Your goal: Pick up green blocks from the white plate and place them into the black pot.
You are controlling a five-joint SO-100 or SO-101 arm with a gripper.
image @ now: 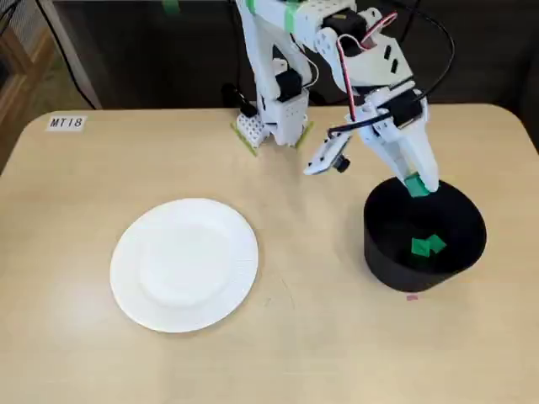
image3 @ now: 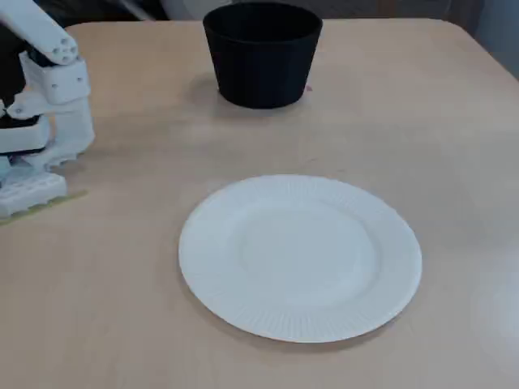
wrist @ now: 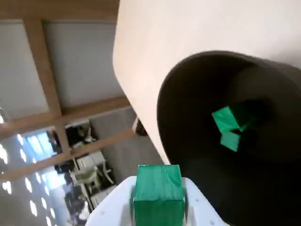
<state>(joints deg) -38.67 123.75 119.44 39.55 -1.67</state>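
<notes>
We see the fingers (image: 422, 178) clamped on one green block (image: 414, 186), which sits between their tips. In the wrist view this block fills the lower middle of the picture, with a white finger on each side of it. The fingers point downward and hang over the black pot (image: 383, 252), close to the part of its rim that is nearest to the arm's base (image: 274, 126) in a fixed view. We cannot tell if the held block is above or just below the line of the rim. Under the fingers, and a little further from the base, two other green blocks (image: 428, 246) lie on the floor of the pot, touching each other. The white plate (image: 184, 263) lies flat on the bench (image: 84, 210), well apart from the fingers, to their left in the same fixed view. Between the plate and the fingers there is only bare bench.
</notes>
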